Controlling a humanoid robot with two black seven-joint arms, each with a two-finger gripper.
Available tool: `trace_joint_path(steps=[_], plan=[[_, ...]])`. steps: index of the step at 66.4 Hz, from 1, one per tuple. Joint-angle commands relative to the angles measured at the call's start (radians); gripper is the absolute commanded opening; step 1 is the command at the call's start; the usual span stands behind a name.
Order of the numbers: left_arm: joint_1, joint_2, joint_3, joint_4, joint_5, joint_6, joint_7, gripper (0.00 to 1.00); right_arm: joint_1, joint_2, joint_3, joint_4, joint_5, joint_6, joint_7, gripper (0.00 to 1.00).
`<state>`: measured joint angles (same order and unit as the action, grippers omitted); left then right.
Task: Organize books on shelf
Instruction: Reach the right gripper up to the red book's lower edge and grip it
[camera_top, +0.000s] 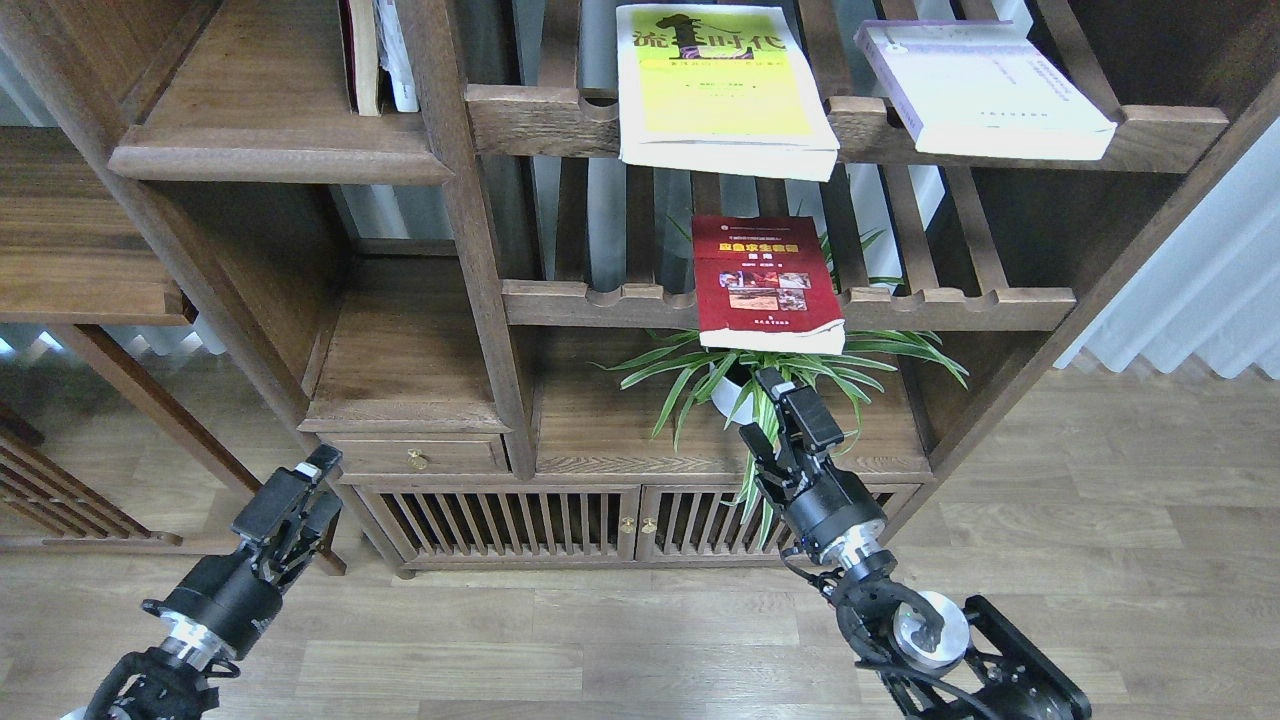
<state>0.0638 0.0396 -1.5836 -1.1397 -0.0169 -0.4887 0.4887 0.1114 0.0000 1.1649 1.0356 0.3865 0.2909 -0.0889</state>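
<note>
A dark red book (765, 285) lies flat on the lower slatted rack, its front end overhanging the rail. On the upper slatted rack lie a yellow-green book (722, 90) and, to its right, a white-lavender book (985, 90). The shelf (270, 150), a solid brown board with a moulded front edge, is at the upper left. My right gripper (762, 408) is open and empty just below the red book, among plant leaves. My left gripper (322, 482) is low at the left in front of the cabinet, holding nothing, its fingers slightly apart.
Two upright books (378, 55) stand at the shelf's right end against a post. A potted spider plant (770, 375) sits under the red book. A drawer (420, 457) and slatted cabinet doors (560, 520) are below. White curtains (1200, 290) hang at the right.
</note>
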Motion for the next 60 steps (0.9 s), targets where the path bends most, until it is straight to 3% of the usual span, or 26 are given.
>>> trace_joint_path(steps=[1,42,60], plan=[[0.002,0.002,-0.004,0.001,0.0,0.0,0.0,1.0,0.033,0.0,0.001,-0.017,0.003,-0.004,0.0,0.99],[0.004,0.017,-0.022,0.0,0.0,0.0,0.0,1.0,0.188,0.0,0.015,-0.158,0.003,-0.045,0.0,0.98],[0.004,0.017,-0.024,0.0,0.0,0.0,0.0,1.0,0.208,0.0,0.018,-0.183,0.028,-0.056,0.001,0.88]])
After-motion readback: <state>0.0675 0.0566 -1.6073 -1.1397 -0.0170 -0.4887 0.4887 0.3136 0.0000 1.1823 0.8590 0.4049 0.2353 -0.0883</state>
